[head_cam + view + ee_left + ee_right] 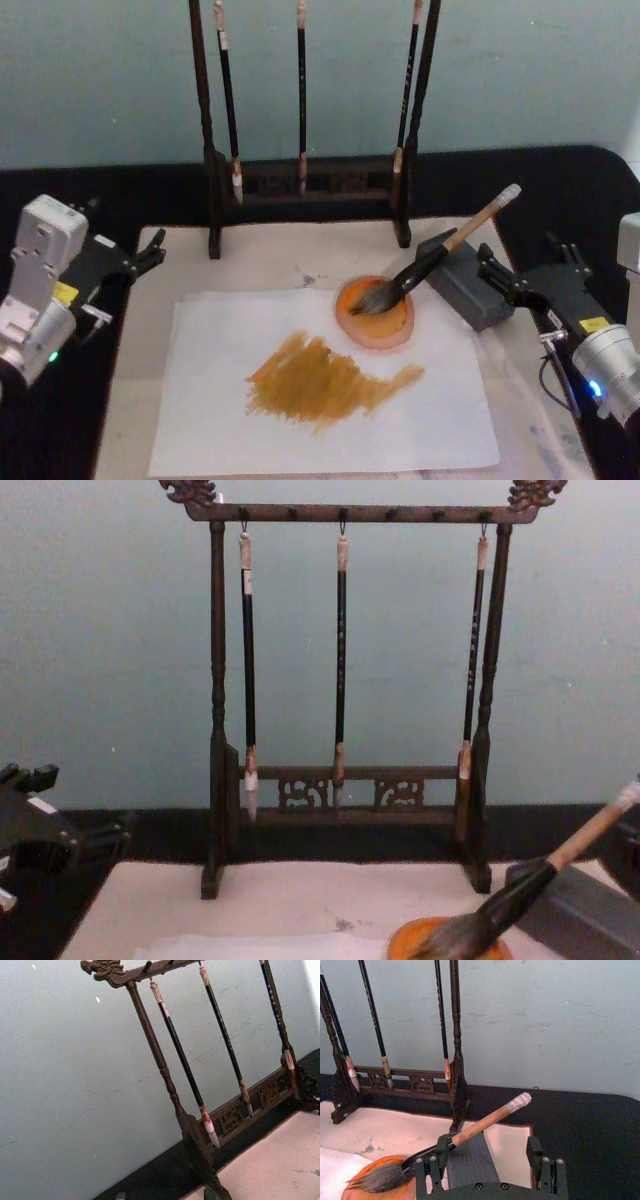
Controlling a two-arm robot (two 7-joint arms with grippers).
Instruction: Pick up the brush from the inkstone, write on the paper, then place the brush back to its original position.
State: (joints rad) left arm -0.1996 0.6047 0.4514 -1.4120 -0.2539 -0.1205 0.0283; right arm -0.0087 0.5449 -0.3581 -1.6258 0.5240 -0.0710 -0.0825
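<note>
One sheet of thin white paper [330, 400], already brushed with an ochre stroke, lies on the beige felt mat [270, 260].
The right gripper [490, 1160], fingers spread wide, sits just to the right of the large tan-handled, grey-bristled brush [440, 252]; nudging it could roll it off the grey stone block [470, 285], lifting its bristles out of the orange dish [376, 312]. The left gripper [150, 250] is parked, its fingers open.
</note>
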